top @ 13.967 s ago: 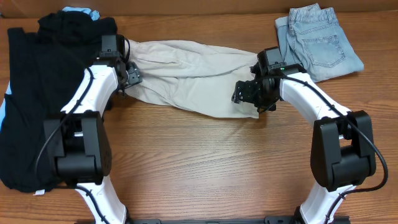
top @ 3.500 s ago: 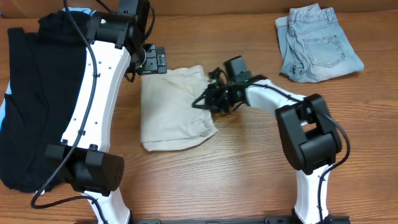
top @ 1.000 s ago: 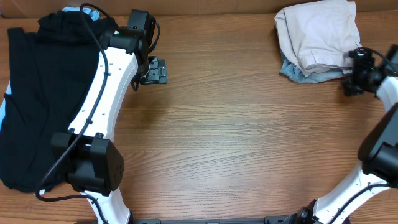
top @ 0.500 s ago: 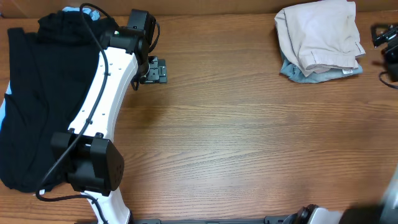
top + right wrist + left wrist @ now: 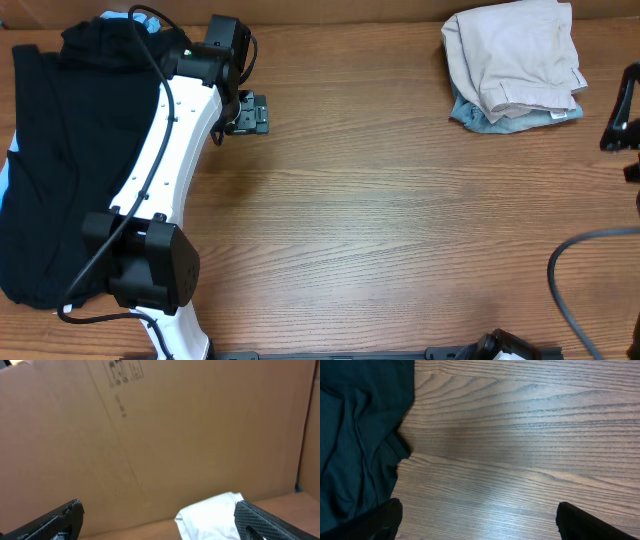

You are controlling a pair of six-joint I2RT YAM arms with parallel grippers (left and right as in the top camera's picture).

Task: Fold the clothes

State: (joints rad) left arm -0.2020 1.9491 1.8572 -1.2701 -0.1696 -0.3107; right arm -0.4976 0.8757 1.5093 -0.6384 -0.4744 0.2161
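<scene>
Wooden table (image 5: pixel 380 230) bears folded, bunched cream shorts (image 5: pixel 515 55).

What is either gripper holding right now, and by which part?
Nothing: the left gripper and right gripper are open and empty; the cream shorts lie free.

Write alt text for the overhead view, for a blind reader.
Folded cream shorts lie atop light-blue denim shorts, far right on the wooden table; a black garment covers the left edge near the open left gripper.
</scene>
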